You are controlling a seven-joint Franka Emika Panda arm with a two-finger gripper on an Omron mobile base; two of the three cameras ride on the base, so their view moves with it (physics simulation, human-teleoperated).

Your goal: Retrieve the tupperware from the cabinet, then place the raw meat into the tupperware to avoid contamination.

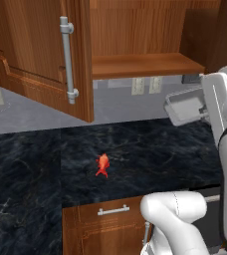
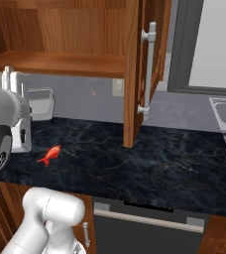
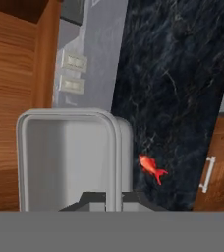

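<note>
Above the dark counter, at the right of the left base view, the tupperware (image 1: 185,107) hangs in the air, pinched by the gripper (image 3: 113,197); the jaws are pressed together on one wall of it, as the hand view shows, with the rim between the two dark tips. It is out of the cabinet (image 1: 135,30) and below the bare wooden shelf (image 1: 145,64); it is tilted, not level.

I judge it light and stiff but thin; the smooth plastic wall can slip or twist in a grip at one edge, so it should be moved slowly and set down flat before release.

The raw meat (image 1: 102,165) lies on the counter (image 1: 31,164), left of the container and nearer to the robot, well apart from it; it looks small, soft and irregular, perhaps slippery; the thick body seems a better place to hold than the narrow end.

For room: the marble between the meat and the back wall is free, a good place for the container, I think. Overhead, the shelf edge is close, and the open cabinet door (image 1: 46,55) with its silver handle (image 1: 68,60) hangs at the left; the near counter edge is above a low front with a short handle (image 1: 113,210).
</note>
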